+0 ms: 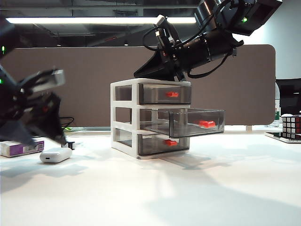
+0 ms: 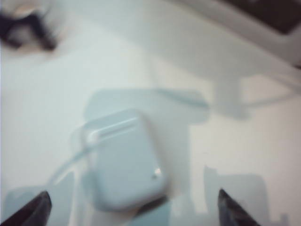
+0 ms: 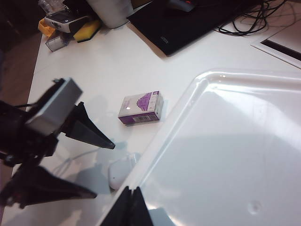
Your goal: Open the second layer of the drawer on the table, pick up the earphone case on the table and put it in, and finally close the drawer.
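The drawer [image 1: 126, 117] stands mid-table, and its second layer [image 1: 188, 123] is pulled out to the right, red tab [image 1: 207, 124] forward. The white earphone case [image 1: 55, 155] lies on the table [image 1: 155, 193] at the left. My left gripper [image 1: 56, 134], blurred, hangs just above it. In the left wrist view the earphone case [image 2: 124, 162] lies ahead of the wide-open left gripper [image 2: 132, 211], with nothing between the fingertips [image 2: 35, 209]. My right gripper [image 3: 131, 207] is shut and empty, resting over the cabinet's white top [image 3: 235, 155]; in the exterior view the right gripper [image 1: 141, 74] sits on top of the drawer unit.
A white-and-purple box [image 1: 21, 148] lies at the far left behind the case; the same box [image 3: 141, 108] shows in the right wrist view. A Rubik's cube [image 1: 291, 126] stands at the right edge. A black laptop [image 3: 188, 19] and cables lie beyond.
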Motion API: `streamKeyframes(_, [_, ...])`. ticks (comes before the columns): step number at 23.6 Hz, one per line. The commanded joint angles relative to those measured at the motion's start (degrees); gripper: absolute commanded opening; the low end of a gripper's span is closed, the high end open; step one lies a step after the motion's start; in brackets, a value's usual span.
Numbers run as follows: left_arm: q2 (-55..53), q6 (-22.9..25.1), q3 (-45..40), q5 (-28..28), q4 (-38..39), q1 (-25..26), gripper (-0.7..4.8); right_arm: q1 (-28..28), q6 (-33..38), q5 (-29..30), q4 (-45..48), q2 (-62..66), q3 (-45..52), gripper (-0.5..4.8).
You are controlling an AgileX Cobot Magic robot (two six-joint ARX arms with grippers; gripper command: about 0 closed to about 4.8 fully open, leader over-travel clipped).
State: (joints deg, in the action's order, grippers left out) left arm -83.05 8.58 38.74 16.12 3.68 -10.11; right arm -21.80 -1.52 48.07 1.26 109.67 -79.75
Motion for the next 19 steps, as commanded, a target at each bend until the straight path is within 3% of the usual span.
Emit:
streamKeyframes(1, [-1.6,-5.2,0.1,-2.9,-2.6,-0.2,4.79,-0.1,1.5,-0.4,-7.5,1.2,1.2,-0.05])
streamKeyframes(6, [-2.8,-9.2,0.1,-5.0,-6.5,-0.4,4.79,-0.1,1.5,-0.4,-7.5,1.2,1.2,-0.05])
streamKeyframes(11, [-2.9,-10.1,0.1,-8.2,-7.9,-2.4,4.56,-0.1,1.5,-0.4,-7.5,1.2,1.2,-0.05])
streamKeyframes(17, [-5.6,-10.5,0.1,-14.8,-10.5,-7.1,4.57,-0.1,1.5,-0.4,-7.7,1.2,1.2,-0.05])
streamKeyframes(19, [-6.9,-11.8,0.1,-19.3,-10.6,-8.0,4.57,-0.1,1.5,-0.4,-8.1,1.2,1.2,-0.05])
